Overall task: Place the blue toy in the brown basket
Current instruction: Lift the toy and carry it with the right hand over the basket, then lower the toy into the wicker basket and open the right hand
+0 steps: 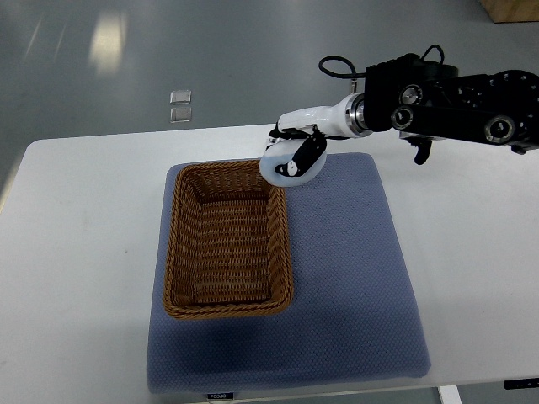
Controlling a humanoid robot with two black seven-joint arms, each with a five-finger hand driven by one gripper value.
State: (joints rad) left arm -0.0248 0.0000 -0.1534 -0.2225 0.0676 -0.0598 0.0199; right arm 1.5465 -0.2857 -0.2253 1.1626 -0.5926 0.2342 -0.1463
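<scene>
On the left, the white table (84,252) is bare. No left arm shows there at all.

Next comes a blue mat (354,286) lying flat on the table. On its left part sits the brown basket (227,244). The basket is woven, long and open at the top. Nothing can be seen inside it.

Over the far right corner of the basket hangs the right hand (292,158). Its arm comes in from the right side, black and chunky, with a white wrist. The hand is white with a black finger part, and it is closed around a pale blue, rounded toy. The blue toy is not in the basket, not on the mat, not on the table. The toy is tucked inside the curled hand, and its blue shows around the fingers, so I can tell the hand is holding something and is not just closed up.

My guess is that this is the drop step, because the hand is right at the edge of the basket. The toy is in the hand, so the hand should slide a little more toward the middle of the basket, so it is over the open part and not the rim. Then it can spread its fingers and let the toy fall in. If it lets go too near the rim, the toy could bounce out onto the mat.
</scene>
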